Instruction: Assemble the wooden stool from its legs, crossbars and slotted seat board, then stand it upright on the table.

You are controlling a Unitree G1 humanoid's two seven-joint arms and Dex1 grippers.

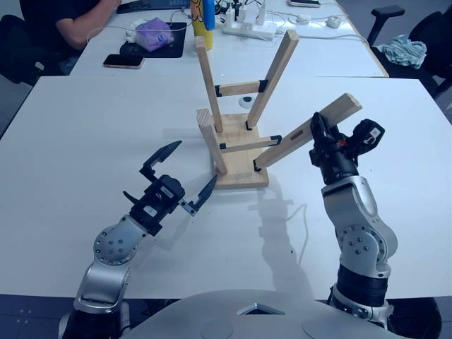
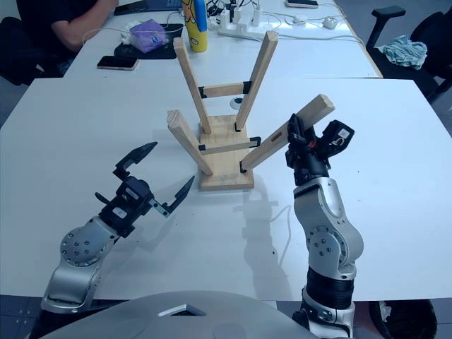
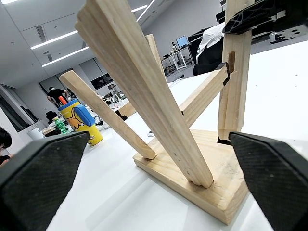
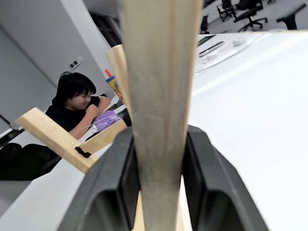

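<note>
Wooden stool (image 1: 244, 175) sits upside down on the white worktop (image 1: 85, 141). Right pincer (image 1: 318, 127) squeezes one stool leg (image 1: 346, 107). Left pincer (image 1: 195, 162) hangs wide open just beside the stool.

white table (image 1: 85, 127) | ceiling strip lights (image 3: 53, 39) | black office chair (image 2: 387, 12)

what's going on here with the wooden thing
The stool sits upside down on the white table. Its seat board lies flat, its legs point up, and crossbars join them. The robot's right hand is clamped on the near right leg. The left hand is open beside the seat board, touching nothing. The stool is not yet upright.
</note>
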